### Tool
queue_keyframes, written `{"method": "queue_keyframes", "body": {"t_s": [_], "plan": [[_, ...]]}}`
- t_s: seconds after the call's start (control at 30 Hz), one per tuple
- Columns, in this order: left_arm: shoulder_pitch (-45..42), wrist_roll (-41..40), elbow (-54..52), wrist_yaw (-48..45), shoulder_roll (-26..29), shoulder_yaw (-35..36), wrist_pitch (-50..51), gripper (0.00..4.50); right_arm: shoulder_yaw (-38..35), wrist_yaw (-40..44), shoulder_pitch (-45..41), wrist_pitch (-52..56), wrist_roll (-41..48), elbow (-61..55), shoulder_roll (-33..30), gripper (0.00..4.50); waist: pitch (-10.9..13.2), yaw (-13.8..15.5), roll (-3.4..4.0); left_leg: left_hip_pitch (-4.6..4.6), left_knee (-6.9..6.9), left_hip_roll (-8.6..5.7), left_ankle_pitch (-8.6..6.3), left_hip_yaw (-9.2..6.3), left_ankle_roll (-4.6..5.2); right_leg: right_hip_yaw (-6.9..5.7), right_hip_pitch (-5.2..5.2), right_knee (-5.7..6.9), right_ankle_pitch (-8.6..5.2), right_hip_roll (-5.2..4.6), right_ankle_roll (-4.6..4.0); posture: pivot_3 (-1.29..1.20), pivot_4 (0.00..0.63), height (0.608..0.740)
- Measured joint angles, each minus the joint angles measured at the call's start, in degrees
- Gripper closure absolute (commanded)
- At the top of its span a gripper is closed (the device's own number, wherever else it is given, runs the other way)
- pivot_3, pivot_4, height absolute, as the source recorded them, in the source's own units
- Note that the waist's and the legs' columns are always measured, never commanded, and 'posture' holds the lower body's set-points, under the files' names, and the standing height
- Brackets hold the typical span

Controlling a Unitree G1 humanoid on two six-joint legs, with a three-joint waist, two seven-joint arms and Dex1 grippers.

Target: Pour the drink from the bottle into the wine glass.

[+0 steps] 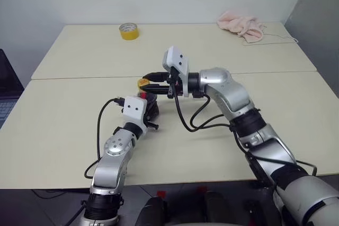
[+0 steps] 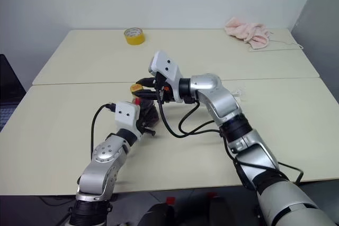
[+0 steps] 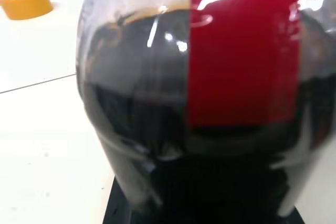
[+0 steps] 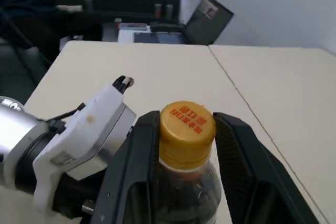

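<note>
Bottle: small clear plastic bottle standing upright on the cream table, near the robot, short of the seam between two table tops; its body is largely hidden behind the left wrist in the head views.
Drink: dark, almost black liquid fills most of the bottle body, its surface just below the shoulder; a red label strip runs down the side.
Cap: yellow screw cap with red print, seated on the neck.
Left gripper: level, clamped on the lower body of the bottle; fingers closed against it.
Right gripper: reaching across from the right, pointing leftward, its two black fingers set either side of the cap and touching it; closed on the cap.
Tape roll: yellow roll on the far table, well apart from the bottle.
Cloth: pink cloth bunched at the far right corner.
Background: laptop and a seated person beyond the table edge, seen from the right wrist.
</note>
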Motion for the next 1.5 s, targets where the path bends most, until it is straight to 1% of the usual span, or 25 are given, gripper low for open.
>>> {"method": "queue_keyframes", "body": {"t_s": [0.1, 0.17, 0.23, 0.27, 0.33, 0.43, 0.53, 0.63, 0.73, 0.8, 0.87, 0.9, 0.93, 1.0, 1.07, 1.13, 1.23, 1.33, 1.5], "plan": [[0.2, 0.0, 0.0, 0.2, 0.2, 0.5, 0.4, 3.73, 0.1, 3.2, -5.4, -8.3, -2.4, 10.8, 1.8, 3.28, 0.0, 0.0, 0.0, 0.0, 0.02, -0.01, 0.0, 0.0, -0.01, 0.0, 0.0, -0.02, 0.0, -0.03, 0.0, 0.0, 0.15, 0.74], [0.5, 0.0, 0.0, 0.3, 0.2, 0.5, 0.5, 3.73, 0.0, 5.0, -8.3, -12.8, -4.1, 16.7, 2.4, 3.65, 0.0, 0.0, 0.0, 0.0, 0.02, -0.02, 0.01, -0.02, -0.01, -0.01, 0.02, -0.04, 0.0, -0.03, 0.0, 0.0, 0.15, 0.74], [0.7, 0.0, 0.0, 0.3, 0.2, 0.6, 0.7, 3.73, -0.4, 6.3, -10.4, -16.4, -4.5, 21.6, 3.8, 4.31, 0.0, 0.1, 0.0, -0.01, 0.03, -0.02, 0.01, -0.01, -0.02, 0.0, 0.02, -0.04, 0.0, -0.04, 0.0, 0.0, 0.15, 0.74], [0.7, 0.0, 0.0, 0.3, 0.2, 0.6, 0.7, 3.73, -0.5, 6.6, -10.9, -17.3, -4.6, 22.7, 4.1, 4.5, 0.0, 0.1, 0.0, 0.0, 0.03, -0.02, 0.01, -0.02, -0.03, -0.01, 0.03, -0.04, 0.0, -0.05, 0.0, 0.0, 0.15, 0.74], [0.9, 0.0, -0.6, -0.1, 0.1, -0.4, 0.5, 3.74, -2.7, 5.8, -12.4, -18.7, -5.5, 25.8, 3.9, 4.5, 0.0, 0.3, 0.0, -0.02, 0.05, -0.06, 0.02, -0.04, -0.04, -0.03, 0.06, -0.03, 0.0, -0.09, 0.0, 0.0, 0.15, 0.74], [1.2, 0.0, -0.9, -0.7, 0.1, -1.2, 0.4, 3.74, -4.1, 6.5, -12.5, -19.1, -6.3, 27.7, 3.7, 4.5, 0.0, 0.3, 0.01, -0.04, 0.09, -0.06, 0.03, 0.0, -0.05, 0.02, 0.03, -0.02, 0.0, -0.1, 0.0, 0.0, 0.15, 0.74], [1.2, 0.0, -0.9, -1.0, 0.1, -1.2, 0.4, 3.74, -5.1, 7.5, -12.5, -18.8, -6.6, 27.6, 3.5, 3.89, 0.0, 0.2, 0.01, -0.02, 0.05, 0.0, 0.03, -0.02, -0.05, 0.0, 0.01, 0.02, 0.0, -0.08, -0.01, 0.0, 0.15, 0.74], [1.0, 0.0, -0.8, -1.0, 0.1, -1.2, 0.4, 3.74, -6.9, 9.4, -11.7, -15.2, -5.7, 25.2, 3.0, 2.89, 0.0, 0.2, 0.01, -0.03, 0.06, -0.02, 0.03, -0.02, -0.05, 0.0, 0.02, 0.01, 0.0, -0.08, 0.0, 0.0, 0.15, 0.74], [0.4, 0.0, -0.8, -1.1, 0.1, -1.2, 0.3, 3.74, -8.9, 10.2, -9.2, -8.8, -3.3, 19.4, 2.2, 1.82, 0.0, 0.2, 0.01, -0.05, 0.07, -0.02, 0.03, -0.03, -0.05, -0.01, 0.03, 0.01, 0.0, -0.09, 0.0, 0.0, 0.15, 0.74], [0.2, 0.0, -0.8, -1.0, 0.1, -1.1, 0.2, 3.74, -9.8, 10.1, -7.2, -4.7, -1.7, 14.5, 1.0, 1.13, 0.0, 0.3, 0.01, -0.06, 0.09, -0.04, 0.03, -0.02, -0.05, 0.0, 0.02, 0.01, 0.0, -0.11, 0.0, 0.0, 0.15, 0.74], [0.1, 0.0, -0.8, -1.0, 0.0, -1.1, 0.2, 3.74, -10.4, 9.0, -3.3, 0.5, -0.4, 5.5, -0.6, 0.43, 0.0, 0.4, 0.01, -0.08, 0.09, -0.04, 0.03, -0.07, -0.05, -0.04, 0.04, 0.0, 0.0, -0.12, 0.0, 0.0, 0.15, 0.74], [0.1, 0.0, -0.8, -0.9, 0.0, -1.0, 0.2, 3.74, -10.9, 7.7, -1.0, 3.4, 0.5, 0.9, -1.0, 0.29, 0.0, 0.4, 0.01, -0.09, 0.08, -0.04, 0.03, -0.06, -0.05, -0.01, 0.01, 0.0, 0.0, -0.13, 0.0, 0.0, 0.15, 0.74], [0.0, 0.0, -0.8, -0.8, -0.1, -0.9, 0.0, 3.74, -11.5, 5.0, 3.0, 7.0, 1.3, -5.8, -1.0, 0.05, 0.0, 0.4, 0.0, -0.1, 0.09, -0.03, 0.03, -0.08, -0.05, -0.04, 0.02, 0.0, 0.0, -0.17, 0.0, 0.0, 0.15, 0.74], [0.0, 0.0, -0.8, -0.6, -0.1, -0.7, -0.1, 3.74, -11.4, -0.7, 9.9, 12.6, 1.9, -15.6, -0.2, 0.0, 0.0, 0.4, 0.0, -0.12, 0.08, -0.05, 0.03, -0.04, -0.05, -0.01, -0.02, 0.01, 0.0, -0.28, 0.0, 0.0, 0.15, 0.74], [0.0, 0.0, -0.8, -0.3, -0.5, -0.8, -0.4, 3.74, -11.3, -7.0, 14.4, 16.9, 1.8, -21.7, 1.8, 0.0, 0.0, 0.2, 0.01, -0.11, 0.09, -0.05, 0.03, -0.01, -0.05, 0.02, -0.06, 0.11, 0.0, -0.26, 0.0, 0.0, 0.15, 0.74], [0.1, 0.0, -0.8, 0.0, -0.8, -0.8, -1.1, 3.74, -11.3, -13.0, 16.5, 19.5, 1.1, -26.3, 3.7, 0.0, 0.0, 0.2, 0.01, -0.08, 0.07, -0.02, 0.03, -0.03, -0.06, 0.01, -0.08, 0.16, 0.0, -0.19, 0.0, 0.0, 0.15, 0.74], [0.1, 0.0, -0.8, 0.2, -0.9, -0.8, -1.4, 3.74, -10.5, -19.7, 17.3, 21.4, 0.5, -30.3, 6.6, 0.0, 0.0, 0.2, 0.01, -0.06, 0.06, -0.03, 0.03, -0.03, -0.06, 0.02, -0.07, 0.17, 0.0, -0.06, 0.0, 0.0, 0.15, 0.74], [0.2, 0.0, -0.8, 0.2, -0.9, -0.8, -1.9, 3.74, -9.7, -23.4, 17.5, 22.8, 0.6, -31.9, 8.4, 0.0, 0.0, 0.2, 0.01, -0.06, 0.07, -0.06, 0.03, -0.03, -0.06, 0.02, -0.05, 0.14, 0.0, -0.07, 0.0, 0.0, 0.15, 0.74], [0.5, 0.0, -0.7, 0.2, -0.9, -0.8, -2.3, 3.74, -8.9, -25.5, 17.5, 23.7, 0.6, -32.2, 8.3, 0.0, 0.0, 0.4, 0.01, -0.06, 0.09, -0.08, 0.03, -0.03, -0.06, 0.02, -0.03, 0.13, 0.0, -0.07, 0.0, 0.0, 0.15, 0.74]]}}
